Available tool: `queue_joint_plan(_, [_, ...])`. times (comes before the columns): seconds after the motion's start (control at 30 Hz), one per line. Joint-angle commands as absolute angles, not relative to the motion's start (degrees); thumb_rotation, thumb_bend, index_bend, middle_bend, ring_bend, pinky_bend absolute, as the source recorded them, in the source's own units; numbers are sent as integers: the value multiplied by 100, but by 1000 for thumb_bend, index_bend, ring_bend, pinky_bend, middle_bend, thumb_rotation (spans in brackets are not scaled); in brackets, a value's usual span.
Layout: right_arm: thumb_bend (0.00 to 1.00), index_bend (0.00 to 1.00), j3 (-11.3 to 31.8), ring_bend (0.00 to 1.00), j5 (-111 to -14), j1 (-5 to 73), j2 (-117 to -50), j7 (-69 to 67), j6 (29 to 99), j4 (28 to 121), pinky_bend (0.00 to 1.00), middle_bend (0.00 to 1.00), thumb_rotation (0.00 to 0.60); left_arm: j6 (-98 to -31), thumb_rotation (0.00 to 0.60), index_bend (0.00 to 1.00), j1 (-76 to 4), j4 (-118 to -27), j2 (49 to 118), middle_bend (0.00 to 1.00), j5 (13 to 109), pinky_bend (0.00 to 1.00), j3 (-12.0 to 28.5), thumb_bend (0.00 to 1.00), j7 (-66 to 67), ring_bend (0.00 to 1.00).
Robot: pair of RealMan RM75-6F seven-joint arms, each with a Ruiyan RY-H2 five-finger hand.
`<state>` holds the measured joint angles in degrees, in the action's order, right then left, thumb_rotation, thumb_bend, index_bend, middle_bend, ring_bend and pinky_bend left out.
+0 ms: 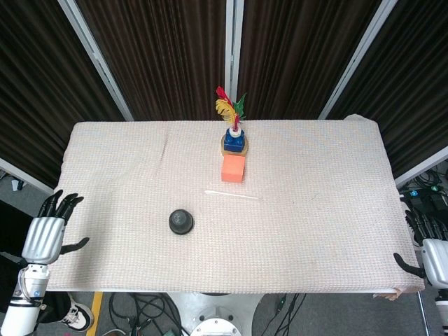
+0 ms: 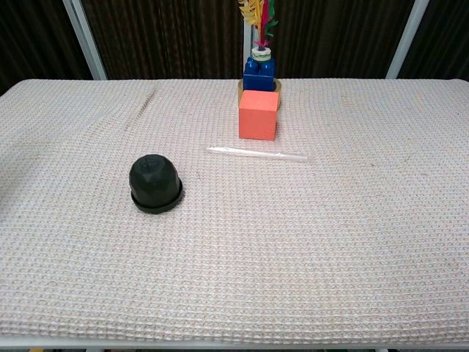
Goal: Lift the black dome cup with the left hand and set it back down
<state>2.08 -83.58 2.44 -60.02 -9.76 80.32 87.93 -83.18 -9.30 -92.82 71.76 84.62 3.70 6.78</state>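
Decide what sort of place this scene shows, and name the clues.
Probably a robot lab or test bench: a cloth-covered table before dark curtains, robot hands, left hand and right hand, at its edges, and staged props such as a black dome cup and an orange cube.

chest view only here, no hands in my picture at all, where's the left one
Observer: The left hand hangs off the table's left edge, fingers spread, holding nothing.
Operator: is it near the cup
Observer: No, the black dome cup sits well to its right on the cloth, untouched.
Operator: and the right hand
Observer: The right hand is at the table's right front corner, only partly in frame, away from everything.
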Motion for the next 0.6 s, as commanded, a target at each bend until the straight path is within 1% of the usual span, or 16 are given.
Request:
queue_joint_plan(0.03, [163, 0, 205, 0, -8355, 248, -6006, -973, 8021, 8792, 0, 0, 600, -8302, 600, 179, -929, -9291, 7173, 140, 8452, 99, 364, 36, 658, 13])
queue_joint_plan(0.27, [163, 0, 206, 0, -8365, 244, -6006, -959, 8041, 8803, 0, 0, 600, -8258, 600, 179, -932, -9299, 7153, 139, 8460, 99, 333, 36, 605, 13])
queue_joint_plan(0.6, [164, 0, 233, 0, -8437, 264, -5966, -845, 8122, 8964, 0, 0, 600, -7981, 600, 172, -1033, -9248, 7215, 141, 8452, 98, 260, 37, 407, 13])
